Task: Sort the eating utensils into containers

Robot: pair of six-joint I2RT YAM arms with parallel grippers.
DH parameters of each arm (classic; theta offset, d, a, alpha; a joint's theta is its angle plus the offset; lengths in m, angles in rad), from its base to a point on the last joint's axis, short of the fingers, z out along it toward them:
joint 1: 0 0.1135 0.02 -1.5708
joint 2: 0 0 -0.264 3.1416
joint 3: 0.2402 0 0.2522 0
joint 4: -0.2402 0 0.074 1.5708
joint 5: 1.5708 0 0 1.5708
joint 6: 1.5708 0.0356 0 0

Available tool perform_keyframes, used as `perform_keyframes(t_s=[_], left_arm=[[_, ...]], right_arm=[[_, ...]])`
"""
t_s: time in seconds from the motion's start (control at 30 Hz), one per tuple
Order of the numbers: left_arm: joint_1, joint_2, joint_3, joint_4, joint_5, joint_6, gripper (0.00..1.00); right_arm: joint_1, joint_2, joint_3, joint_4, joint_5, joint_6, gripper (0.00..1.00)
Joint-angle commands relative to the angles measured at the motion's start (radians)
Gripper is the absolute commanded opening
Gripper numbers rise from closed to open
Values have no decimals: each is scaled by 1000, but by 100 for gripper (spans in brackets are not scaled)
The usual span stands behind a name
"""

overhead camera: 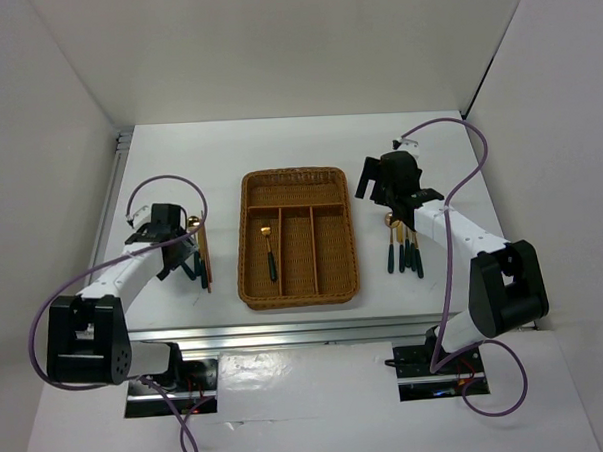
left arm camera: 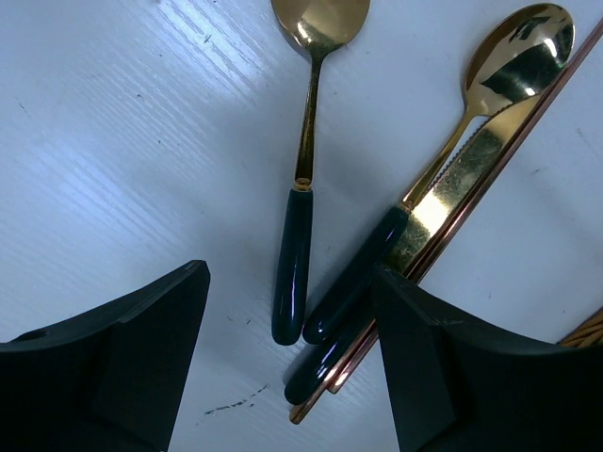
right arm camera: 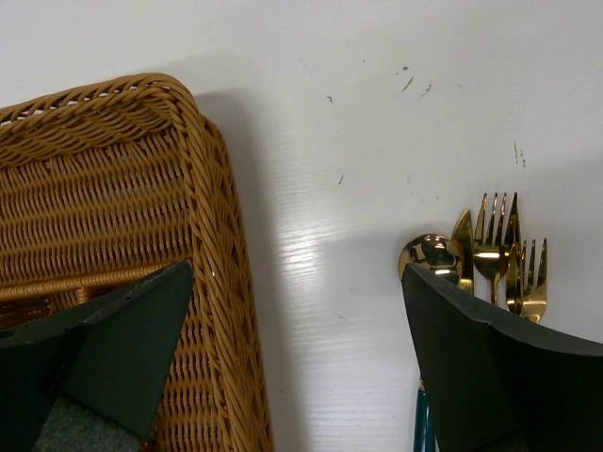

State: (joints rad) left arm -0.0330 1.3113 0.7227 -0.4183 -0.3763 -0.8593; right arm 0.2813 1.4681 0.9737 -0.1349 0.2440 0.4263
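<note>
**Q:** How are the grippers set, and what is under them?

**A:** The left gripper [left arm camera: 290, 282] is seen spread wide with nothing held. It is positioned over the dark green handle of a gold spoon [left arm camera: 303, 198] on the white table [left arm camera: 113, 141]. Just beside that spoon, a second spoon [left arm camera: 516, 47], a serrated knife [left arm camera: 452, 186] and copper-brown chopsticks [left arm camera: 542, 102] are overlapped in a loose pile. The right gripper [right arm camera: 297, 273] is likewise spread and empty. It is hung over the table between the wicker tray [right arm camera: 212, 207] and a cluster made up of forks [right arm camera: 497, 247] and a spoon bowl [right arm camera: 429, 256].

**Q:** How much of the sorting can be judged done?

**A:** Very little. Only one green-handled piece [overhead camera: 271, 252] is seen inside the tray, laid in the left long slot; its kind cannot be told. Nothing is seen in the other two long slots or the crosswise slot. Two piles lie outside, one on each side of the tray, so nearly all of the task is judged to remain.

**Q:** Is any writing or brand shown?

**A:** None can be read on the cutlery, tray or grippers.
</note>
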Motion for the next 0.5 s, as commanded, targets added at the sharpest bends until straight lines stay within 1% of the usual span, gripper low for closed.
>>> perform_keyframes(t_s=[0.0, 0.13, 0.17, 0.2, 0.27, 0.37, 0.47], left_arm=[[5, 5, 9, 46, -9, 19, 83], [5, 26, 9, 46, -42, 19, 80], [5, 26, 18, 46, -53, 28, 78], [5, 40, 18, 46, -53, 28, 76], [5, 65, 18, 46, -53, 28, 76], [5, 91, 27, 55, -53, 28, 73], [5, 101, 27, 65, -53, 28, 72]], right_arm=[[-7, -3, -4, 31, 8, 3, 100], [-7, 6, -4, 31, 8, 3, 100], [-7, 15, -4, 31, 8, 3, 100], [-7, 15, -4, 31, 8, 3, 100], [-7, 15, -4, 31, 8, 3, 100], [-7, 15, -4, 31, 8, 3, 100], [-7, 15, -4, 31, 17, 3, 100]])
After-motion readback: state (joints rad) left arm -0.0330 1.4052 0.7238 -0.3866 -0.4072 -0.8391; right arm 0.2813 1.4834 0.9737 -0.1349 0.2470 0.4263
